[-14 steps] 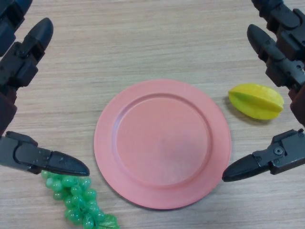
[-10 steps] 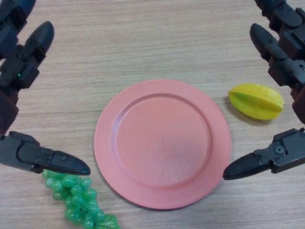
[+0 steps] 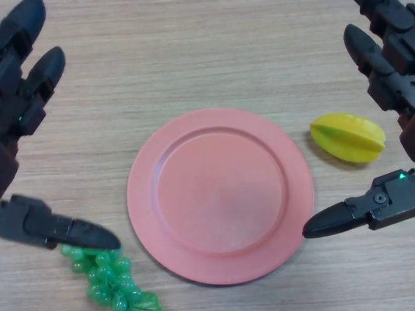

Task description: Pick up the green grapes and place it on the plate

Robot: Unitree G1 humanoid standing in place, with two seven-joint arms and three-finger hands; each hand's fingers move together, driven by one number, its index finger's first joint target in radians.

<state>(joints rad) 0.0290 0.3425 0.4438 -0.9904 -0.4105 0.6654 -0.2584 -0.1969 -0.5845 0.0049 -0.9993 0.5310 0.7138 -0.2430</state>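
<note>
Green grapes (image 3: pixel 107 282) lie on the table (image 3: pixel 207 58), left of the pink plate (image 3: pixel 220 194). Left robot hand (image 3: pixel 26 129) spread above them; right robot hand (image 3: pixel 389 129) spread near yellow fruit (image 3: pixel 347 137). No writing shows.

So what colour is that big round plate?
Pink, the round plastic plate, seen in the head view.

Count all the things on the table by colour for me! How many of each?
Green: 1, the bunch of green plastic grapes
Pink: 1, the round pink plate
Yellow: 1, the ridged yellow starfruit
Total: 3 things on the wooden table
</note>
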